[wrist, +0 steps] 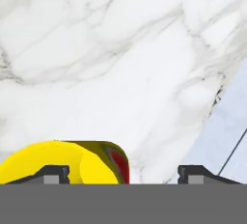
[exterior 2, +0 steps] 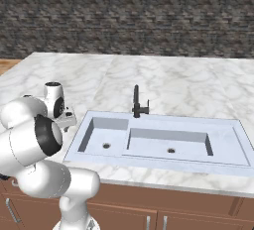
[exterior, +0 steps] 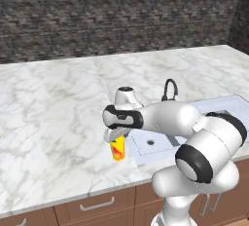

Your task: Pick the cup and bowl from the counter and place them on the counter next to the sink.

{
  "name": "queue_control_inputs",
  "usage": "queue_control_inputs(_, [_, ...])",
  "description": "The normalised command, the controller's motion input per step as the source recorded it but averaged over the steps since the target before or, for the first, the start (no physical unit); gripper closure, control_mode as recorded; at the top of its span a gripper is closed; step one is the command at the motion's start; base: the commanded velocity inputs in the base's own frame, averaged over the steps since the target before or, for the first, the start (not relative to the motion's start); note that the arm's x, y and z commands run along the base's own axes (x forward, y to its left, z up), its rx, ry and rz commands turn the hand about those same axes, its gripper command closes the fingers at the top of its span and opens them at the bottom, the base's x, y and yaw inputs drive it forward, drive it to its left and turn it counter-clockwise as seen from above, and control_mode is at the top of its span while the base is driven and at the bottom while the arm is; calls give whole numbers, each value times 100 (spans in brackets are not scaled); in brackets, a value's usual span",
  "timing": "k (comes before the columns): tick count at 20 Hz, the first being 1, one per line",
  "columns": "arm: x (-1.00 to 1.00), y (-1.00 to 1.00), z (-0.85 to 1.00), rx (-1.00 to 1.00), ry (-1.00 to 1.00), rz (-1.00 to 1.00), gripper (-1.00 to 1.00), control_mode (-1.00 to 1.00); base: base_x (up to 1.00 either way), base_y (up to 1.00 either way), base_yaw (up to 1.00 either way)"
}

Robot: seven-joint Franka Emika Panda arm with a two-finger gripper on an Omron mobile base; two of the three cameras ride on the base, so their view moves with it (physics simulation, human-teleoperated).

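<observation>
Yellow and close under the lens in the hand view, the cup [wrist: 67,162] sits low at the left of the 2 dark fingertips [wrist: 53,174] of the tool [wrist: 123,174], reaching out past it. The jaws stand wide, with marble showing between the cup and the right tip, so nothing is gripped.

From the left base view, the cup [exterior: 117,149] stands upright on the surface [exterior: 53,113], near its front edge and just beside the left rim of the sink [exterior: 146,144]. The tool [exterior: 115,135] hangs directly above it, so close that I cannot tell whether it touches the rim. By my reading this cup is already at its goal beside the basin, and the bowl is the piece left to fetch.

As for handling, the cup looks small, rigid and light, a smooth-walled tumbler with no handle and a red-orange mark on its side. I judge it slippery and easy to tip, being narrow and tall for its base. A sensible hold would pinch opposite sides of the wall from above, partway down, with the jaws centred so it does not twist.

In the right base view the sink [exterior 2: 158,142] lies along the front of the surface [exterior 2: 173,80], with a dark faucet [exterior 2: 138,102] behind it.
</observation>
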Motion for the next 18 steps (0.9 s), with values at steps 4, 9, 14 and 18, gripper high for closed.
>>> queue_control_inputs(4, [-4, 0, 53, 0, 0, -3, -100, -100, 0, 0, 0])
queue_control_inputs(9, [-11, 0, 65, 0, -2, -1, -100, -100, 0, 0, 0])
queue_control_inputs(14, [-45, -26, 48, 1, -1, -7, -100, -100, 0, 0, 0])
queue_control_inputs(18, [-59, -68, 27, 2, 0, -12, -100, -100, 0, 0, 0])
